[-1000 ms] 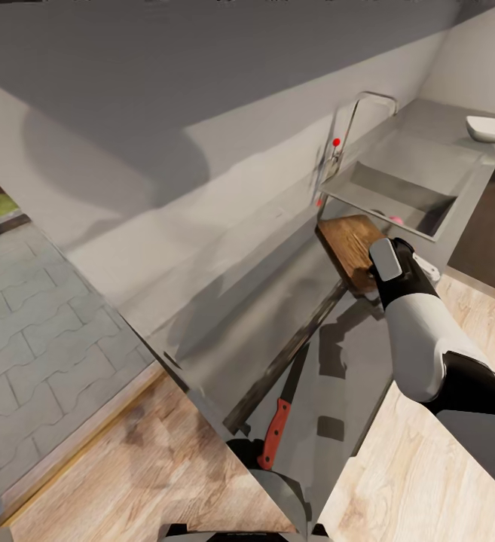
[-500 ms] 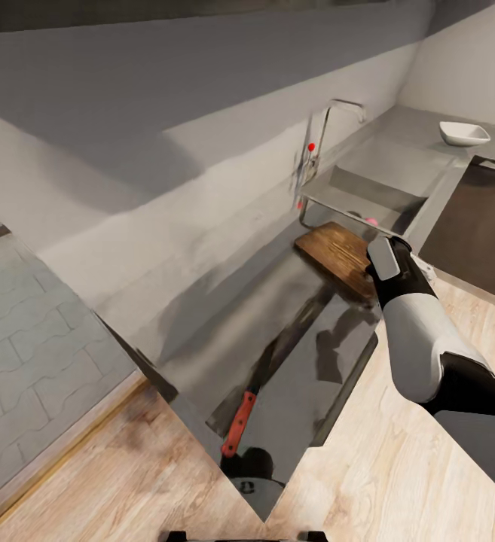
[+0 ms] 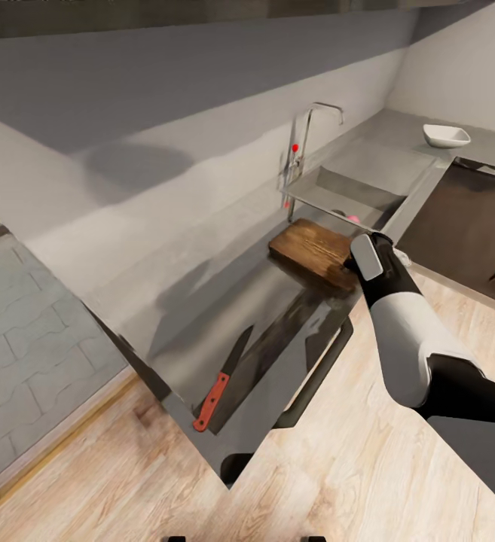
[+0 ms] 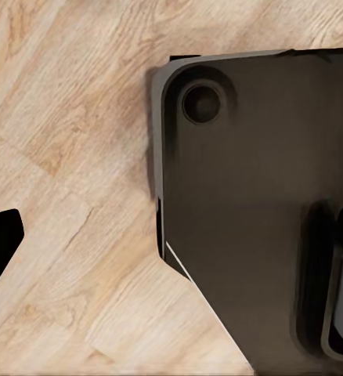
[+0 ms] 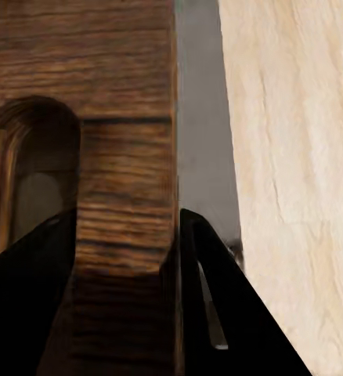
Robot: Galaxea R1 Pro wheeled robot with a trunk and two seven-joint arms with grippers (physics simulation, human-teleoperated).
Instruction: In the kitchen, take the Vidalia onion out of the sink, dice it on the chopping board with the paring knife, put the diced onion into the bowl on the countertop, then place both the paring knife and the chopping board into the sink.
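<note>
The brown wooden chopping board (image 3: 311, 250) is held just above the grey countertop (image 3: 202, 316), just in front of the sink (image 3: 352, 188). My right gripper (image 5: 124, 258) is shut on the board's (image 5: 117, 117) end beside its slot handle, one dark finger (image 5: 218, 305) on each side. In the head view my right wrist (image 3: 369, 263) covers that end at the counter's front edge. A bit of the pinkish Vidalia onion (image 3: 350, 217) shows inside the basin. The red-handled paring knife (image 3: 221, 380) rests on the counter's near end. The white bowl (image 3: 446, 135) stands far beyond the sink.
A curved chrome tap (image 3: 307, 132) with red dots rises behind the sink. A dark hob surface (image 3: 465, 226) lies right of the sink. Wooden floor (image 3: 337, 467) runs along the counter front. The left wrist view looks down on floor (image 4: 70, 157) and my dark base (image 4: 250, 172).
The whole head view has shifted, so the camera moved. My right gripper stays shut on the board's end beside the sink. The knife lies as before on the counter.
</note>
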